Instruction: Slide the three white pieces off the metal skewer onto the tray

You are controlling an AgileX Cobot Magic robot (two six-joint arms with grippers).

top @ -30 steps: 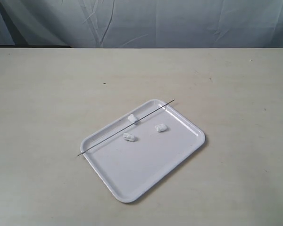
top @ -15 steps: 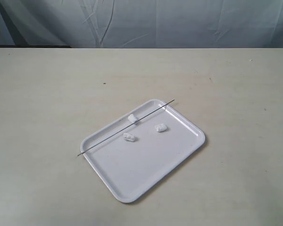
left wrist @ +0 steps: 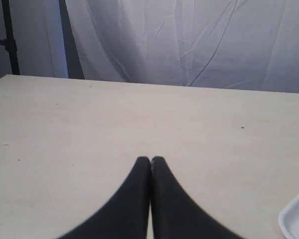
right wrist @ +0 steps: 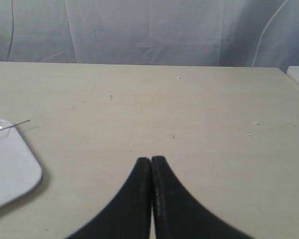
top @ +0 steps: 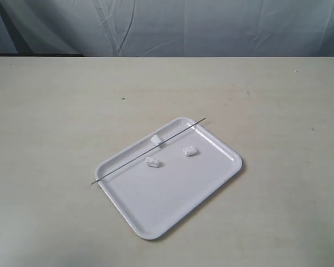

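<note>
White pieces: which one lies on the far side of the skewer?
The piece by the tray's far rim; the other two lie on the skewer's near side.

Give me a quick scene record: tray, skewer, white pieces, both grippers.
tray: flat on the table
skewer: lies diagonally across the tray, both tips past the rim
white pieces: three, all on the tray; two clear of the skewer, one right against it, cannot tell if threaded
left gripper: shut, empty, away from the tray
right gripper: shut, empty, away from the tray
</note>
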